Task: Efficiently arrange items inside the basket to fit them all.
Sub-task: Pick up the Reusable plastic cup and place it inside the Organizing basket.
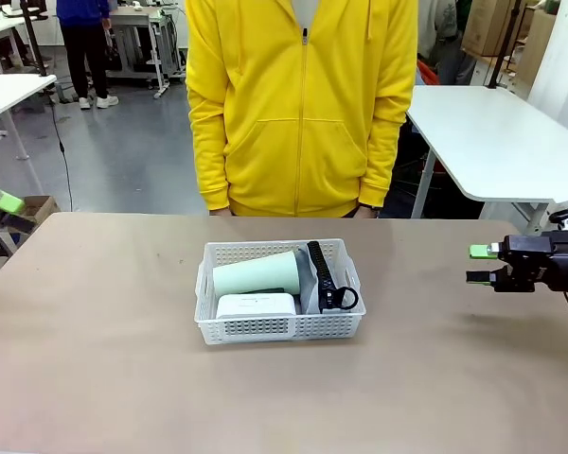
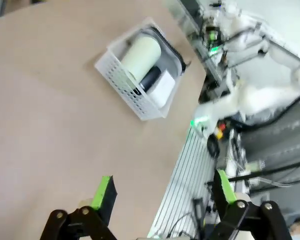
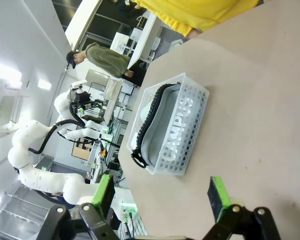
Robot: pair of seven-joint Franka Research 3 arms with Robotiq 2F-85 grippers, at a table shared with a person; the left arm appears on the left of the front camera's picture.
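A robotics lab: white worktables (image 1: 497,142), another robot arm (image 3: 35,150), bare grey floor (image 1: 123,151).

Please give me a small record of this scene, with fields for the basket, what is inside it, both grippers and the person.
basket: white perforated basket on the tan table, near the middle
contents: pale green cup lying on its side; small white box in front of it; grey pouch standing on edge along one side wall, black zipper up
stapler: something dark under the cup in the left wrist view; cannot tell
left gripper: open, empty, away from the basket
right gripper: open, empty, away from the basket, apart
person: yellow jacket, standing at far edge
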